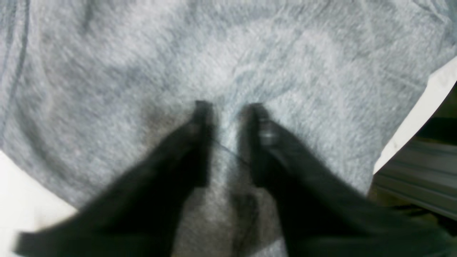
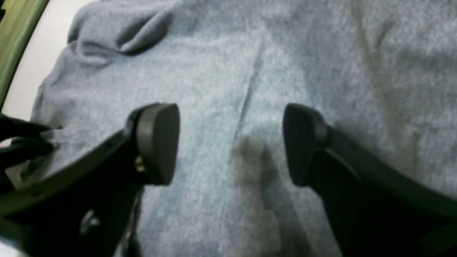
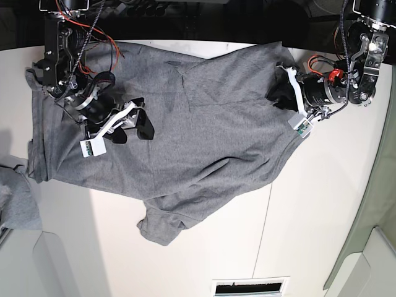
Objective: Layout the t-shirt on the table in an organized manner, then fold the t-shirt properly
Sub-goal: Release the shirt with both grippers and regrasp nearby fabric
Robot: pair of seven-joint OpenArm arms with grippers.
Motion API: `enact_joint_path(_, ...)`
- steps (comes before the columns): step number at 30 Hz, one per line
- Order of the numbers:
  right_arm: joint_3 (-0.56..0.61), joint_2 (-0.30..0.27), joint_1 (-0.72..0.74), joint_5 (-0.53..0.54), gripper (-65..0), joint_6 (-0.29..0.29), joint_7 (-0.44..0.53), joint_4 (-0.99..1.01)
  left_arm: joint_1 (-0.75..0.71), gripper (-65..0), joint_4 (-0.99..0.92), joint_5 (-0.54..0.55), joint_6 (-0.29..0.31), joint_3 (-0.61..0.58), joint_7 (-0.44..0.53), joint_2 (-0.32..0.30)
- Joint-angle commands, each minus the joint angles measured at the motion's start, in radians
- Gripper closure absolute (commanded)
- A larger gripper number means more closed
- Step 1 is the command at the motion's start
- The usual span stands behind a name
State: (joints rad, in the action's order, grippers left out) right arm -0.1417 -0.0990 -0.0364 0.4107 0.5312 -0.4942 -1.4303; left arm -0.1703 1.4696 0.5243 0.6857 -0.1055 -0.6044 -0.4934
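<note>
The heather-grey t-shirt (image 3: 204,124) lies spread but wrinkled across the white table (image 3: 322,204), one sleeve pointing to the front. My left gripper (image 3: 278,96) sits at the shirt's right edge. In the left wrist view its black fingers (image 1: 203,114) stand narrowly apart with no t-shirt fabric pinched between them, and the gripper (image 1: 229,109) looks blurred. My right gripper (image 3: 133,129) hovers over the shirt's left part. Seen from the right wrist, this gripper (image 2: 232,142) is wide open above flat t-shirt (image 2: 285,53) cloth, holding nothing.
A smaller grey cloth bundle (image 3: 15,198) lies at the left edge. A white slotted plate (image 3: 250,288) sits at the table's front. The table edge (image 1: 410,121) runs close beside the left gripper, and bare table (image 2: 46,46) shows beyond the shirt's corner.
</note>
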Motion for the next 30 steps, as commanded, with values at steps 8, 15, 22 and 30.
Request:
enact_joint_path(8,-0.001,-0.003,0.014,-0.010,-44.5,0.003,0.056,-0.017,-0.006,0.0,0.183,0.185,0.012,0.006,-0.097,-0.066)
enact_joint_path(15,-0.001,-0.003,0.031,-0.057,-44.5,-0.065,0.097,-0.015,-0.156,0.0,0.452,0.357,0.012,0.006,-0.246,-0.147)
enact_joint_path(22,-0.001,-0.003,0.129,-0.097,-44.5,-0.129,0.098,0.019,-0.351,0.0,0.565,0.320,0.012,0.005,-0.250,-0.155)
enact_joint_path(30,-0.001,-0.003,0.220,-0.102,-44.5,-0.128,0.098,0.064,-0.436,-1.2,0.564,0.332,0.012,-0.039,-0.301,-0.233)
